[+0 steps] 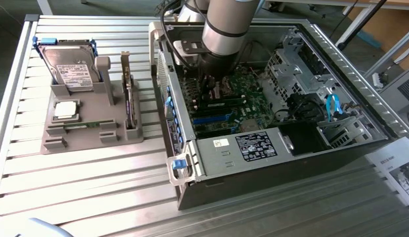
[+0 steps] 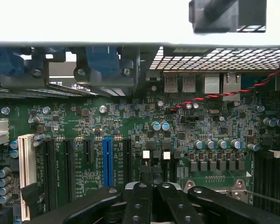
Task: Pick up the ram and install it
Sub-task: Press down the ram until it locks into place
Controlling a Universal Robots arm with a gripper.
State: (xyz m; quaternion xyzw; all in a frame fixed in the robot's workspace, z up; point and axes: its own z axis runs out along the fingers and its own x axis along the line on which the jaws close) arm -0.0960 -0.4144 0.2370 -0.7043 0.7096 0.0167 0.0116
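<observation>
Tool [image 2: 151, 173] is pinched fully shut, black fingers pressed together, and I can make out nothing between them as it hangs low over the green motherboard [image 2: 130, 126] inside the open black computer case [image 1: 270, 168]. Another long, thin green ram stick [image 1: 81, 125], as best I can judge, lies flat in the grey plastic parts holder [image 1: 72, 143] on the slatted metal surface [image 1: 92, 197]. That's at nine o'clock from the case in the exterior view, well apart from the tool. By my reading, pickup is done and the install is under way. The exterior view gives us the holder and its silver hard drive [image 1: 72, 69]. The wrist view gives the close-up: the closed fingertips and the blue expansion slot [image 2: 107, 161] among black ones.
</observation>
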